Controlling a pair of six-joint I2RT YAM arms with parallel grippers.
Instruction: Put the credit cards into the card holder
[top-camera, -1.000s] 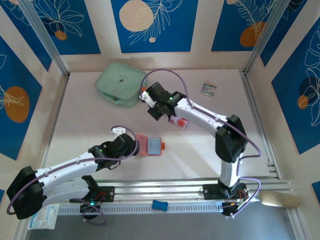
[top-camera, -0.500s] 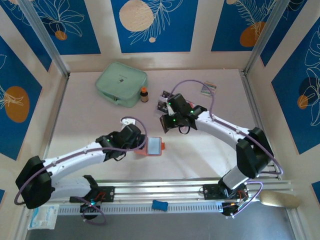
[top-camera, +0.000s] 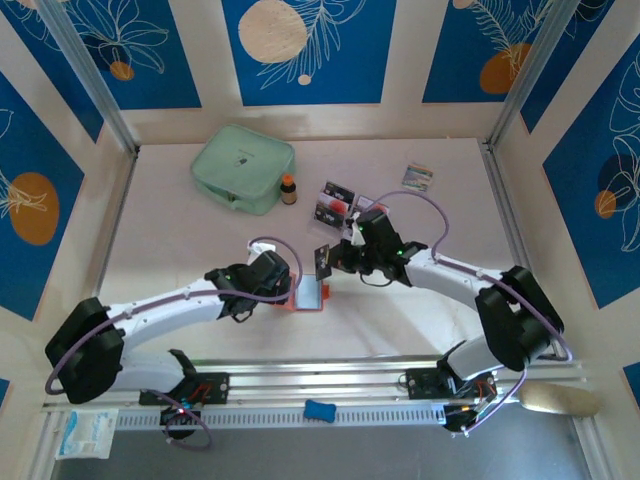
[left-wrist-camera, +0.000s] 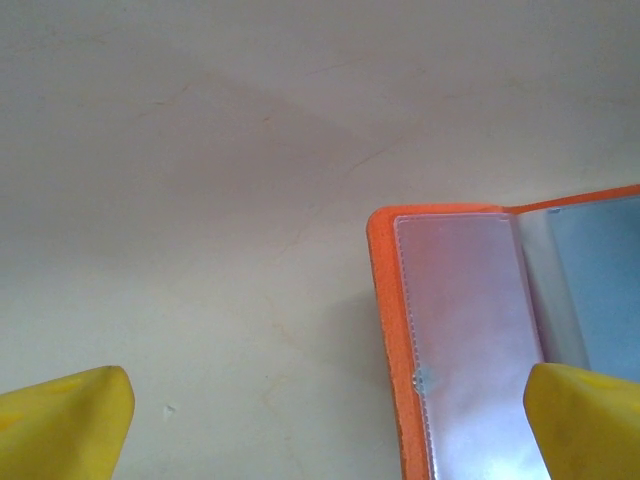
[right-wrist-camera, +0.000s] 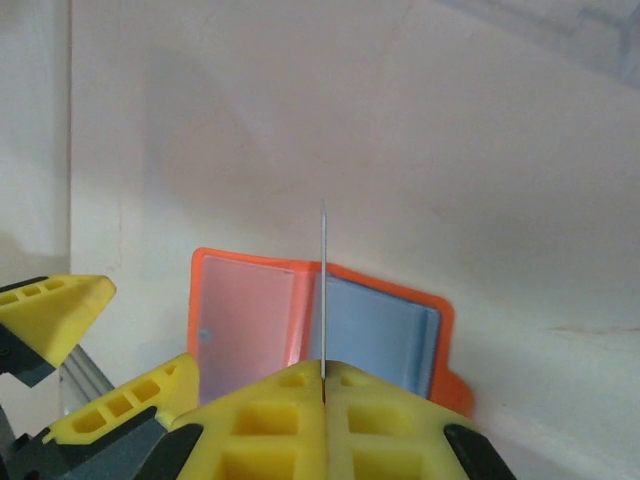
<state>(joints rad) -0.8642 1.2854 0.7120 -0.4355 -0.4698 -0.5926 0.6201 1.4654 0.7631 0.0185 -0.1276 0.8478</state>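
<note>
Clamping a dark card (right-wrist-camera: 323, 285) between closed jaws, the right gripper (right-wrist-camera: 323, 372) holds it on edge above the open holder (right-wrist-camera: 320, 315). In the right wrist view the card shows as a thin vertical line over the fold, between the pinkish left sleeve and the bluish right one. I cannot tell whether its lower edge touches the holder.

From above, the holder (top-camera: 311, 293) lies open and flat near the middle of the worktop (top-camera: 180, 240), toward the near edge. The right gripper (top-camera: 337, 259) and its card (top-camera: 321, 257) sit just beyond its far side.

The left gripper (left-wrist-camera: 322, 405) is spread wide and holds nothing. One finger (left-wrist-camera: 62, 422) is over bare worktop, the other over the holder's (left-wrist-camera: 465, 340) clear sleeve, so they straddle its orange left edge. From above, this gripper (top-camera: 289, 292) is at the holder's left side.

Several more cards (top-camera: 331, 200) lie flat toward the far edge, beside a small bottle (top-camera: 288, 189). A green pouch (top-camera: 243, 167) sits nearer the far-left corner, and a packet (top-camera: 418, 177) nearer the far-right corner.
</note>
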